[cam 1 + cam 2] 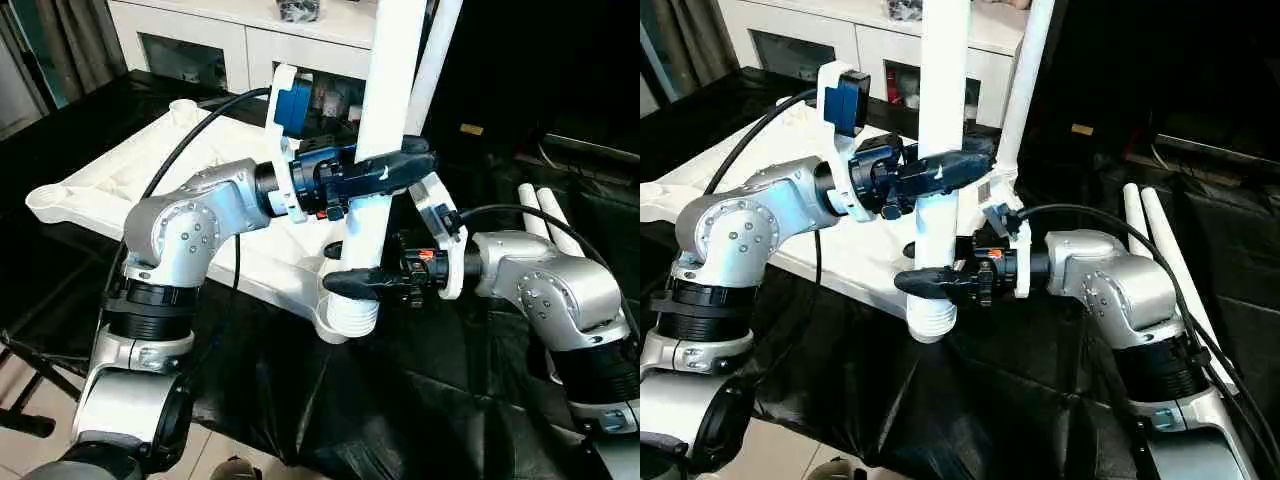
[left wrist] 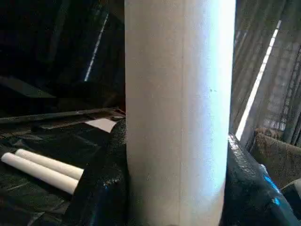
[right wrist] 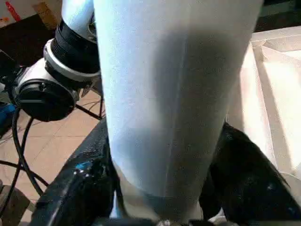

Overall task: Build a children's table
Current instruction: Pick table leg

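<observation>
So both jaws clamp one upright leg at the tabletop corner socket; two spare legs lie beyond.

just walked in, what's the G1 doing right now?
It is fitting a white tube leg into the near corner socket of the upturned tabletop. Both grippers clasp the upright leg: the left gripper higher up, the right gripper just above the socket. A second leg already stands behind it, and two spare legs lie on the black sheet by the right arm.
</observation>
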{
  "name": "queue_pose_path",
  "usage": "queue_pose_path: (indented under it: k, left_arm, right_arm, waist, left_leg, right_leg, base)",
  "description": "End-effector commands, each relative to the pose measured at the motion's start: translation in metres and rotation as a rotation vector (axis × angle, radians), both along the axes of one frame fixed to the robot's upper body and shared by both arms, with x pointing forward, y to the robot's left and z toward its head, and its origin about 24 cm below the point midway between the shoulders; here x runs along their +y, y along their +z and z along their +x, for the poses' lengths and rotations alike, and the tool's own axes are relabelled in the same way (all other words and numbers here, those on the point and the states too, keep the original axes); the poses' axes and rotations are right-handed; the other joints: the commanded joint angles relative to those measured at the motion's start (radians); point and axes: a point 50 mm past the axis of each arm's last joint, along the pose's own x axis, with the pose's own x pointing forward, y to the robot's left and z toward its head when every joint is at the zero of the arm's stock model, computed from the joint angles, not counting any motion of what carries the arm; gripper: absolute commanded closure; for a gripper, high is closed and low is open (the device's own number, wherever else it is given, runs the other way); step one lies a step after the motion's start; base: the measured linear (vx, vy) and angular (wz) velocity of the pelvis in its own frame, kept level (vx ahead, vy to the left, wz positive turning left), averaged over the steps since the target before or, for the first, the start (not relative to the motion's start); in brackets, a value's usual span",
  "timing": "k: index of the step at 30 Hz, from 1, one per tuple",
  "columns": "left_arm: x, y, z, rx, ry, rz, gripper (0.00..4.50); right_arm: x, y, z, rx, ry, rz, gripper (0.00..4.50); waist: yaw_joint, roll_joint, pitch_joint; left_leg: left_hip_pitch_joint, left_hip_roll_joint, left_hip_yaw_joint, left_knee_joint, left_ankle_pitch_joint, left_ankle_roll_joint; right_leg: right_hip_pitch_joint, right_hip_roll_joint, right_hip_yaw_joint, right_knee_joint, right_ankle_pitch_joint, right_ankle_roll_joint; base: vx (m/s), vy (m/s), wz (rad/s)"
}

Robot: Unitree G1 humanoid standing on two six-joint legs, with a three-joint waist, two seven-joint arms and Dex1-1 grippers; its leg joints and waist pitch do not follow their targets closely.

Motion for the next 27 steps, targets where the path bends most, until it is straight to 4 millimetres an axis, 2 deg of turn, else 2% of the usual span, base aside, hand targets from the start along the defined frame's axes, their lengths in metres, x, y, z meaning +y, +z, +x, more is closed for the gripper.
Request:
queue_pose_path:
  k: [1,5,11,12,14,18,23,25,26,27]
  left_arm:
    - [-0.004,0.004,-0.001,-0.017,-0.028,0.006,2.66]
    - [-0.004,0.004,-0.001,-0.019,-0.028,0.01,2.66]
    - [-0.003,0.004,0.0,-0.027,-0.012,0.014,2.66]
    - [-0.003,0.004,0.0,-0.024,-0.009,0.012,2.31]
    - [-0.003,0.004,-0.001,-0.025,-0.017,0.009,1.96]
    - [-0.001,0.009,-0.001,-0.035,0.03,-0.073,1.69]
    - [0.005,0.02,0.006,-0.034,0.179,-0.263,1.65]
    - [0.01,0.025,0.01,-0.012,0.253,-0.352,1.65]
    - [0.016,0.027,0.014,0.003,0.305,-0.388,1.65]
    - [0.016,0.027,0.014,0.003,0.305,-0.388,1.65]
  right_arm:
    - [-0.003,0.003,0.003,-0.013,-0.021,-0.015,2.19]
    - [-0.001,0.001,0.003,-0.008,-0.028,-0.013,2.52]
    - [0.002,-0.001,0.005,-0.01,-0.05,-0.016,2.6]
    - [0.002,-0.001,0.005,-0.01,-0.051,-0.016,2.61]
    - [0.003,-0.002,0.005,-0.008,-0.061,-0.014,2.61]
    - [0.005,-0.003,0.006,0.001,-0.089,0.018,2.61]
    - [0.005,-0.005,0.01,0.004,-0.191,0.077,2.61]
    - [0.004,-0.007,0.014,0.014,-0.261,0.11,2.61]
    - [0.003,-0.008,0.017,0.009,-0.321,0.121,2.61]
    - [0.003,-0.008,0.017,0.009,-0.321,0.121,2.61]
  waist:
    - [0.001,-0.001,-0.075]
    - [0.001,0.002,-0.075]
    - [0.001,0.001,-0.075]
    - [0.001,0.002,-0.075]
    - [0.001,0.002,-0.075]
    - [0.001,0.004,-0.075]
    - [0.002,0.002,-0.076]
    - [0.003,0.006,-0.077]
    - [0.003,0.012,-0.077]
    - [0.0,0.006,-0.076]
  left_leg:
    - [0.01,0.02,-0.002,-0.061,-0.121,0.004]
    - [0.01,0.02,-0.002,-0.062,-0.126,0.001]
    - [0.011,0.02,-0.003,-0.063,-0.131,-0.004]
    - [0.012,0.02,-0.003,-0.063,-0.13,-0.004]
    - [0.011,0.02,-0.003,-0.063,-0.133,-0.005]
    - [0.011,0.02,-0.003,-0.063,-0.135,-0.009]
    - [0.008,0.021,-0.004,-0.062,-0.132,-0.01]
    - [0.009,0.02,-0.004,-0.062,-0.137,-0.011]
    - [0.009,0.021,-0.004,-0.062,-0.139,-0.012]
    - [0.009,0.018,-0.004,-0.062,-0.145,-0.014]
  right_leg:
    - [0.058,-0.071,0.045,-0.068,-0.207,-0.163]
    - [0.058,-0.071,0.045,-0.068,-0.208,-0.165]
    - [0.059,-0.071,0.044,-0.067,-0.206,-0.168]
    - [0.058,-0.071,0.044,-0.067,-0.203,-0.168]
    - [0.058,-0.071,0.044,-0.067,-0.206,-0.168]
    - [0.058,-0.072,0.044,-0.068,-0.208,-0.171]
    - [0.061,-0.074,0.044,-0.067,-0.18,-0.18]
    - [0.061,-0.074,0.043,-0.067,-0.177,-0.183]
    - [0.059,-0.074,0.044,-0.068,-0.175,-0.183]
    - [0.06,-0.071,0.043,-0.07,-0.181,-0.18]
  base:
    - [0.0,0.0,0.0]
    - [0.0,0.0,0.0]
    - [0.0,0.0,0.0]
    - [0.0,0.0,0.0]
    - [0.0,0.0,0.0]
    - [0.0,0.0,0.0]
    - [0.0,0.0,0.0]
    - [0.0,0.0,0.0]
    - [0.0,0.0,0.0]
    - [0.0,0.0,0.0]
